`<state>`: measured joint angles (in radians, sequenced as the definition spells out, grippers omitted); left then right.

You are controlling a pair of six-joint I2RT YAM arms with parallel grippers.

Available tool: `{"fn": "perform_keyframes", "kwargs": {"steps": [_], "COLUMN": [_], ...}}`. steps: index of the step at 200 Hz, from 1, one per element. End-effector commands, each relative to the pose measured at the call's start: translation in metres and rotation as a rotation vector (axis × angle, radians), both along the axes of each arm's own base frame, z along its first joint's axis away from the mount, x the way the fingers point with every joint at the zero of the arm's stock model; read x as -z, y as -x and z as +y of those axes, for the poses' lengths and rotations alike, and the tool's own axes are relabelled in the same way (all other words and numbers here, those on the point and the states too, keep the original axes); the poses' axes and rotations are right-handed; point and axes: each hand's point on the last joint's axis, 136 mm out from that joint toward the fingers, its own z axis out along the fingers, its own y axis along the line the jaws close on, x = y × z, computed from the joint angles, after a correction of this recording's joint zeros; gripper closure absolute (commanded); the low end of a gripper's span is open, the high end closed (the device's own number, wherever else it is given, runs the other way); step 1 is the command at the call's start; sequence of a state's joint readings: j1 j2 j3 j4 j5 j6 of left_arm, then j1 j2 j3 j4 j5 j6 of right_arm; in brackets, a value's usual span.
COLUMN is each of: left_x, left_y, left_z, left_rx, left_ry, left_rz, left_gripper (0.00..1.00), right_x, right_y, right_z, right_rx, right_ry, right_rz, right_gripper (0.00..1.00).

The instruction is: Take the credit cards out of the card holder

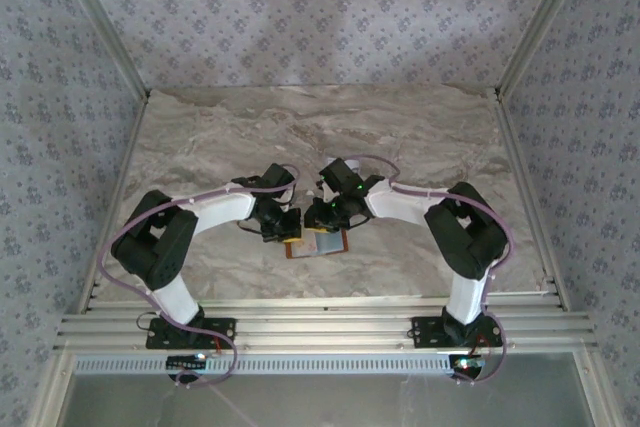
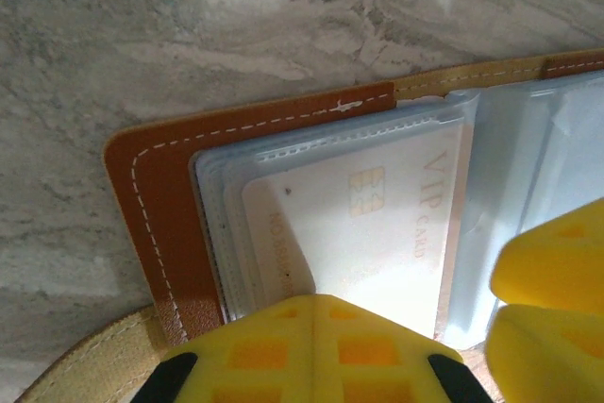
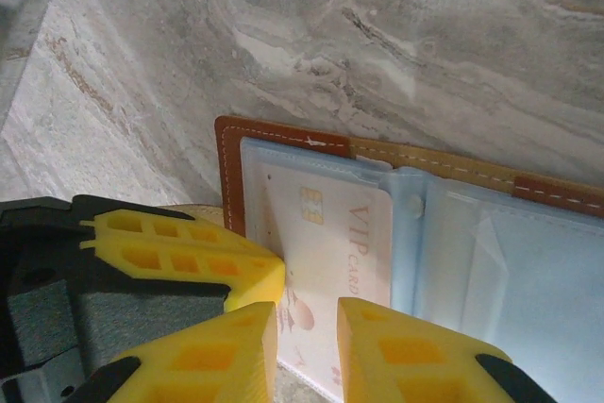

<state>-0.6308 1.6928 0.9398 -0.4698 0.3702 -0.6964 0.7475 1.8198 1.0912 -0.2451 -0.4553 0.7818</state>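
Near middle of desk's (image 1: 200, 147) near edge, card holder (image 1: 318, 243) is lying open and flat. Credit cards (image 2: 377, 224) are sitting in its clear sleeves (image 2: 524, 153). We are judging them light, thin, stiff and slick, so we are favouring a pinch on the top card's edge nearest both tools. Left tool (image 2: 316, 313) is clenched nearly shut, seemingly pinching holder's left page. Right tool (image 3: 307, 316) is hovering narrowly parted over that card, grasping nothing.

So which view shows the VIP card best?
Left wrist: the VIP card is largest, with its chip and lettering readable. Right wrist shows it smaller, partly behind the right gripper. In top external the card holder is tiny, the card indistinguishable.
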Motion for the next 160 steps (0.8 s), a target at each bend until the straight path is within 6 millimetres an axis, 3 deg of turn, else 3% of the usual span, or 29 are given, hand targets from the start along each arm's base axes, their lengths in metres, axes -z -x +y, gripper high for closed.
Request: {"fn": "perform_keyframes", "kwargs": {"steps": [1, 66, 160], "left_x": [0.011, 0.004, -0.002], "left_y": [0.008, 0.007, 0.006], "left_z": [0.013, 0.013, 0.016], "left_rx": [0.011, 0.011, 0.015], "left_ry": [-0.076, -0.075, -0.087], "left_rz": [0.022, 0.014, 0.001], "left_gripper": [1.0, 1.0, 1.0], "right_x": [0.015, 0.033, 0.029], "right_y": [0.006, 0.009, 0.005], "right_z": [-0.001, -0.012, -0.03], "right_rx": [0.002, 0.005, 0.011], "right_ry": [0.006, 0.074, 0.159], "right_rz": [0.048, 0.061, 0.022], "right_gripper": [0.76, 0.76, 0.77]}}
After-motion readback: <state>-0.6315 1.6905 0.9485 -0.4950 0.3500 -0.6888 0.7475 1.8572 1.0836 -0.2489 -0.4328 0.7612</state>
